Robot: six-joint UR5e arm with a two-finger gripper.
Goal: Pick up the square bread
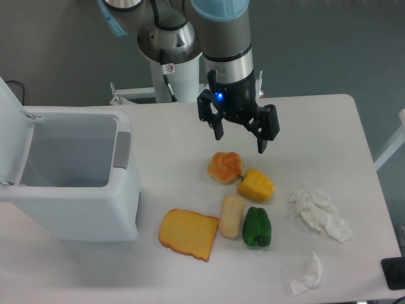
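Note:
The square bread point(231, 216) is a small pale beige oblong block lying on the white table point(316, 126), between the flat orange-yellow toast slice point(188, 234) and the green pepper point(257, 227). My gripper point(240, 143) hangs above the table behind the food, over the round orange bun point(224, 167). Its two black fingers are spread wide apart and hold nothing. It is well clear of the square bread.
A yellow pepper point(257, 185) lies right of the bun. A white bin point(69, 174) with its lid open stands at the left. Crumpled white tissues point(319, 212) lie at the right, a smaller one point(308, 274) near the front edge.

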